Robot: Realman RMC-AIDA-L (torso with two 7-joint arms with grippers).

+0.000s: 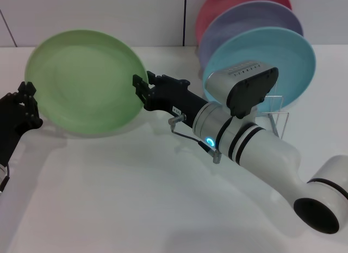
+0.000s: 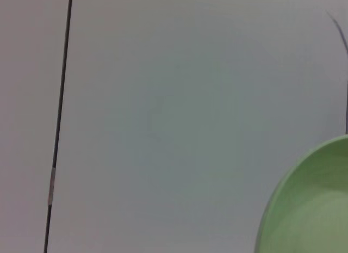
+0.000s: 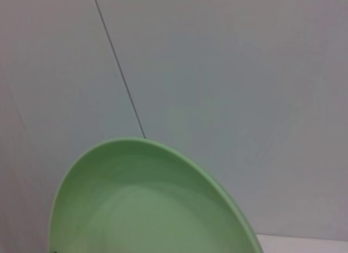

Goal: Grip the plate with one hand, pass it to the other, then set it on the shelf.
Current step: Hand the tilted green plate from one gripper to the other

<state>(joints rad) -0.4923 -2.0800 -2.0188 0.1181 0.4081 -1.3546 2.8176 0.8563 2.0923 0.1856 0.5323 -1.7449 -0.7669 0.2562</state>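
Observation:
The light green plate (image 1: 87, 81) hangs tilted in the air over the table's left half, its face toward me. My right gripper (image 1: 142, 90), on the arm with the blue-lit ring, is shut on the plate's right rim. At the plate's left rim, my left gripper (image 1: 30, 105) has its black fingers shut on it. The plate (image 3: 147, 204) fills the lower part of the right wrist view, while only an edge of the plate (image 2: 310, 204) shows in a corner of the left wrist view. The chrome wire shelf (image 1: 280, 114) stands at the back right, partly hidden behind my right arm.
On the shelf stand a turquoise plate (image 1: 283, 57), a lavender plate (image 1: 244, 24) behind it and a pink-red plate (image 1: 228, 2) at the back. A white wall rises just behind the white table (image 1: 109, 198).

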